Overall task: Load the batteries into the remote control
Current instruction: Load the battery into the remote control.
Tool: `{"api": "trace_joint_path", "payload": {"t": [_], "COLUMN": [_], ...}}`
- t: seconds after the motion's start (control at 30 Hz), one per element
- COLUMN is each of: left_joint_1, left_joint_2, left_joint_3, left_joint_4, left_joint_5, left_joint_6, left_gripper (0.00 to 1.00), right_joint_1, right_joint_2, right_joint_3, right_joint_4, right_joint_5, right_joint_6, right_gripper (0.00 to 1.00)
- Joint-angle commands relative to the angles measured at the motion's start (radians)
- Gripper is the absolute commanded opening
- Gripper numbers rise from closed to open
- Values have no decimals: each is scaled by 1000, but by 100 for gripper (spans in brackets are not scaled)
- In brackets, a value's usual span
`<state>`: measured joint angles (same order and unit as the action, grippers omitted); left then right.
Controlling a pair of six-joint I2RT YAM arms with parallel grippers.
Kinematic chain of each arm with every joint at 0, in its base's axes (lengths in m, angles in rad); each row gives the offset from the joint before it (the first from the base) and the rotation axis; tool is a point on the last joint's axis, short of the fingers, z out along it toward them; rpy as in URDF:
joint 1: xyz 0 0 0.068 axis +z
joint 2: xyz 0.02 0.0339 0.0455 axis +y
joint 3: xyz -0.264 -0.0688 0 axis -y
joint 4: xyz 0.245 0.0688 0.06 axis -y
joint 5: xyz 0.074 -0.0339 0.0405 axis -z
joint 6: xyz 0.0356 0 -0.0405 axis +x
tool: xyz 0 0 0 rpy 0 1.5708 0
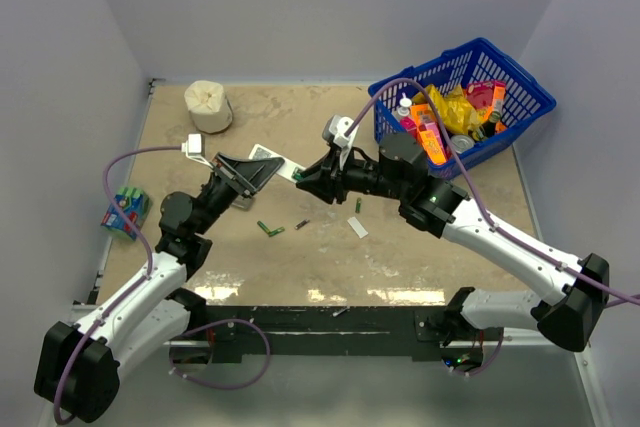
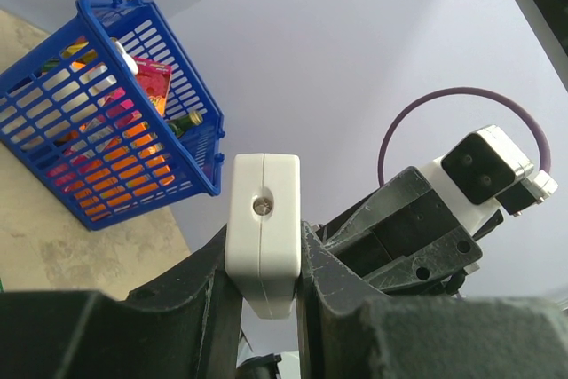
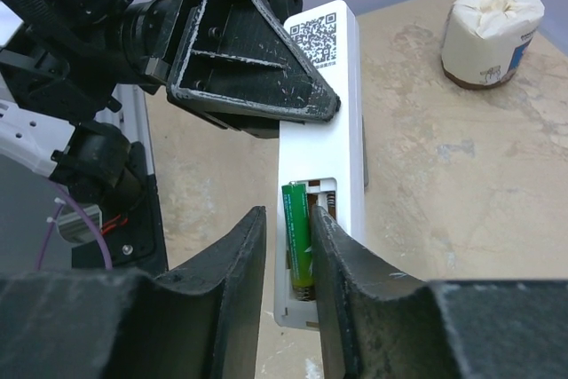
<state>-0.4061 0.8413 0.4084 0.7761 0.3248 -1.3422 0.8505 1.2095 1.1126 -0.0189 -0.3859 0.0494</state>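
Now left hand (image 2: 264, 259) clamps remote (image 3: 319, 130) across flat faces, likely light, stiff, slick; right hand (image 3: 288, 228) straddles tiny battery (image 3: 297, 232), grip unclear.

Left arm (image 1: 140, 302), right arm (image 1: 520, 247): white shells, black joints. Purple cables (image 2: 457, 90) loop along both. Fingers (image 3: 222, 281) black, scuffed.

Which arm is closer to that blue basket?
The right one. The right arm passes just in front of the basket; the left arm is far off to its left.
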Motion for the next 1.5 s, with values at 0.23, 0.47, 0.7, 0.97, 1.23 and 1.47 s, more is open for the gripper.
{"api": "trace_joint_path", "payload": {"t": [0.23, 0.47, 0.7, 0.97, 1.23, 1.47], "left_joint_1": [3, 3, 3, 3, 3, 3], "left_joint_2": [-25, -13, -7, 4, 5, 4], "left_joint_3": [35, 44, 64, 92, 105, 119], "left_joint_4": [66, 61, 32, -8, -49, -81], "left_joint_5": [14, 39, 51, 65, 66, 65], "left_joint_6": [6, 17, 31, 60, 87, 104], "left_gripper": [0, 0, 0, 0, 0, 0], "right_joint_1": [-2, -2, -2, -1, -1, 9], "right_joint_2": [-11, 13, 93, 160, 186, 200], "right_joint_3": [147, 262, 443, 521, 535, 556], "right_joint_4": [-174, -320, -504, -627, -642, -633], "right_joint_5": [90, 127, 75, 18, 4, -4], "right_joint_6": [-40, -74, -100, -112, -117, -114], "right_gripper": [48, 44, 36, 33, 31, 31]}}
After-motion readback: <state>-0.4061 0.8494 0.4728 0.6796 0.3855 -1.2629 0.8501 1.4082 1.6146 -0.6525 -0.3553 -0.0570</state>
